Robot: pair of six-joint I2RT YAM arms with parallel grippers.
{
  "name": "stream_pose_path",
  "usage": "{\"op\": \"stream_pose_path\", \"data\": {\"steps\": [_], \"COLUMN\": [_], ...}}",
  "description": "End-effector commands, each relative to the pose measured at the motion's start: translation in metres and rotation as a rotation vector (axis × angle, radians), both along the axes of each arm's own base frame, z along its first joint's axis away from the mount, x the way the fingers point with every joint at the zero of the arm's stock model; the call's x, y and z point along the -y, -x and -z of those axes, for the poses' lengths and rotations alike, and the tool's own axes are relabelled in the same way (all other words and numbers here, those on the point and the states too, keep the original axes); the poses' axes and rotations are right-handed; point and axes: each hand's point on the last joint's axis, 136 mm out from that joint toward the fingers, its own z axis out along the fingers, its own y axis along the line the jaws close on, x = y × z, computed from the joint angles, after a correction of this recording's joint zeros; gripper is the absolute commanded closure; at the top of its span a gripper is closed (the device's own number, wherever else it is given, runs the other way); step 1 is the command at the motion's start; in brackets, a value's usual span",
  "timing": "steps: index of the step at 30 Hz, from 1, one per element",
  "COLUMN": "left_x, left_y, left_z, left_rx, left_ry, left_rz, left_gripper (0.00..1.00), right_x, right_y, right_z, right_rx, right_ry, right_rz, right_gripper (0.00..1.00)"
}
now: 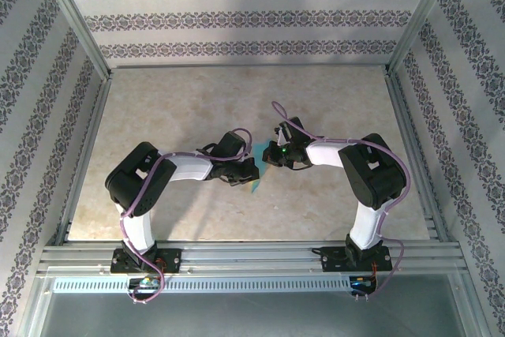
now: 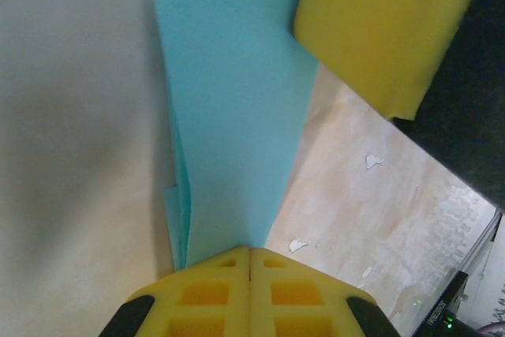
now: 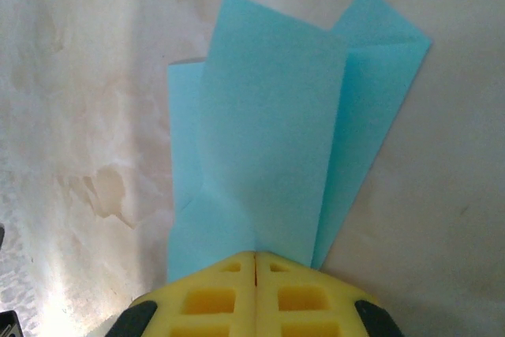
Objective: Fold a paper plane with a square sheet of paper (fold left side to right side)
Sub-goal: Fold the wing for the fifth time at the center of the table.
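Note:
The sheet of paper (image 1: pixel 256 188) is cyan-blue and folded into a narrow, layered, dart-like shape at the table's middle. My left gripper (image 1: pixel 252 170) and right gripper (image 1: pixel 273 155) meet over it from either side. In the left wrist view the paper (image 2: pixel 229 116) tapers toward my shut yellow left gripper (image 2: pixel 250 252), and a right fingertip (image 2: pixel 379 29) sits on its far end. In the right wrist view the paper (image 3: pixel 268 132) fans out in overlapping flaps from my shut right gripper (image 3: pixel 255 256). Both pairs of tips pinch the paper between them.
The beige table (image 1: pixel 197 100) stretches behind and beside the arms. Aluminium rails run along the near edge (image 1: pixel 252 254) and the right side (image 1: pixel 410 147). Patterned walls (image 1: pixel 237 21) close in the back and both sides.

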Motion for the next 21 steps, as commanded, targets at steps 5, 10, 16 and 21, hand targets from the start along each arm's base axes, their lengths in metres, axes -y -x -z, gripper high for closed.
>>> {"op": "stream_pose_path", "data": {"steps": [5,10,16,21], "left_x": [-0.02,-0.026,-0.03,-0.03], "left_y": [0.023,0.025,0.025,0.026], "left_z": [0.034,0.041,0.042,0.042], "left_rx": [-0.057,-0.072,-0.076,-0.076], "left_ry": [-0.254,-0.304,-0.328,-0.34], "left_rz": [0.07,0.069,0.067,0.073], "left_gripper": [1.0,1.0,1.0,1.0], "right_x": [0.004,0.005,0.004,-0.008], "right_y": [0.0,-0.011,0.001,0.009], "right_z": [-0.009,-0.042,-0.044,-0.03], "right_rx": [0.016,0.095,0.095,0.073], "right_ry": [0.006,-0.061,-0.123,-0.148], "right_rz": [-0.019,-0.022,-0.024,-0.045], "right_gripper": [1.0,1.0,1.0,1.0]}}
